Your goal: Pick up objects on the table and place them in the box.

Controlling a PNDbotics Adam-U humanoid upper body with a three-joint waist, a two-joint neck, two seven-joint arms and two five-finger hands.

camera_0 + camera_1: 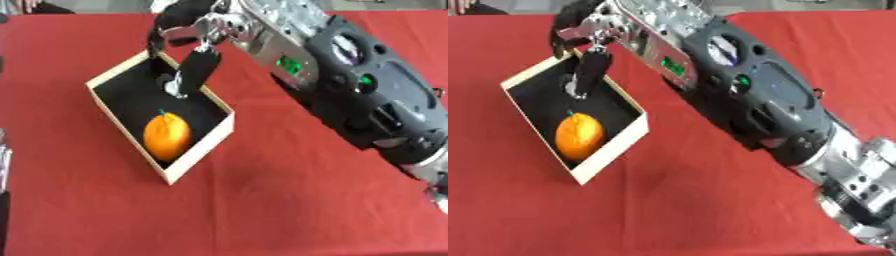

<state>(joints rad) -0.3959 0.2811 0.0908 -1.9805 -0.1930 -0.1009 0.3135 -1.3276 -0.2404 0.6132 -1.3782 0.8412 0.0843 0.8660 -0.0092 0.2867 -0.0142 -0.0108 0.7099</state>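
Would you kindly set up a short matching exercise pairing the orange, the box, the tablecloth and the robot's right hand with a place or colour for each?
Things:
1. orange
2. box
3. tablecloth
4. right hand

Descriptions:
A. red, covering the table
B. reaching down over the box's far end
C. lying inside, toward the near end
D. pale wooden walls, black inside

Pairs: 1-C, 2-D, 3-A, 4-B
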